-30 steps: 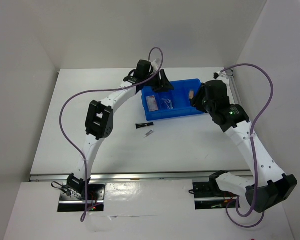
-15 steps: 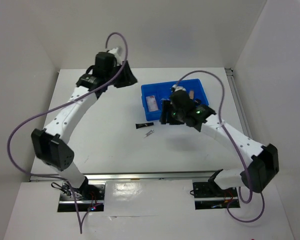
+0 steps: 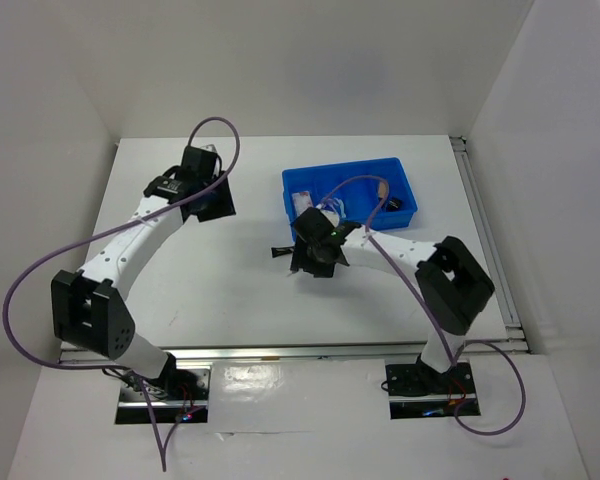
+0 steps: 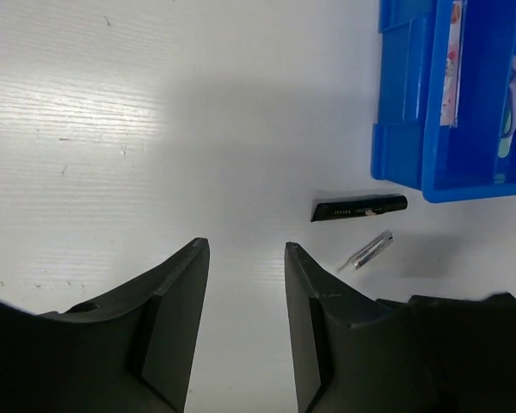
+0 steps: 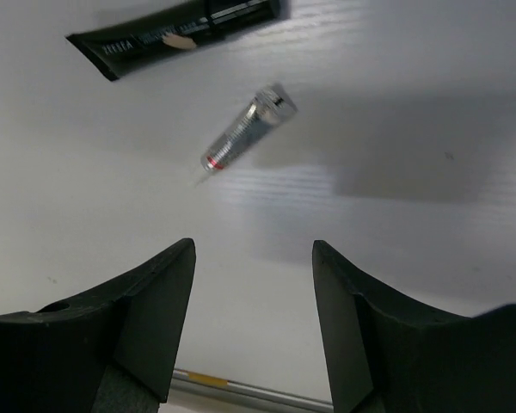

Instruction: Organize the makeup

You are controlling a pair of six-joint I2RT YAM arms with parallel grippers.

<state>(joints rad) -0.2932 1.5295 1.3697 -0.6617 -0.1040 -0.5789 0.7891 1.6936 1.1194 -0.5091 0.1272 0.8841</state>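
The slim black tube (image 5: 185, 30) and the tiny silver stick (image 5: 245, 129) lie on the white table just in front of the blue bin (image 3: 400, 170). My right gripper (image 3: 313, 262) hovers over them, open and empty, and hides the stick in the top view; the tube's end (image 3: 277, 251) shows. Both also show in the left wrist view, the tube (image 4: 359, 207) and the stick (image 4: 367, 250). The pinkish case (image 3: 302, 203), tan bottle (image 3: 381, 187) and dark compact (image 3: 400, 208) lie in the bin. My left gripper (image 3: 212, 200) is open and empty, left of the bin.
The blue bin (image 4: 404, 146) stands at the back right of the table. A metal rail (image 3: 280, 352) runs along the table's near edge. White walls enclose the back and sides. Purple cables arch over both arms.
My left arm has swung away from the bin to the left. My right arm has moved from the bin's right side across to above the tube and stick.
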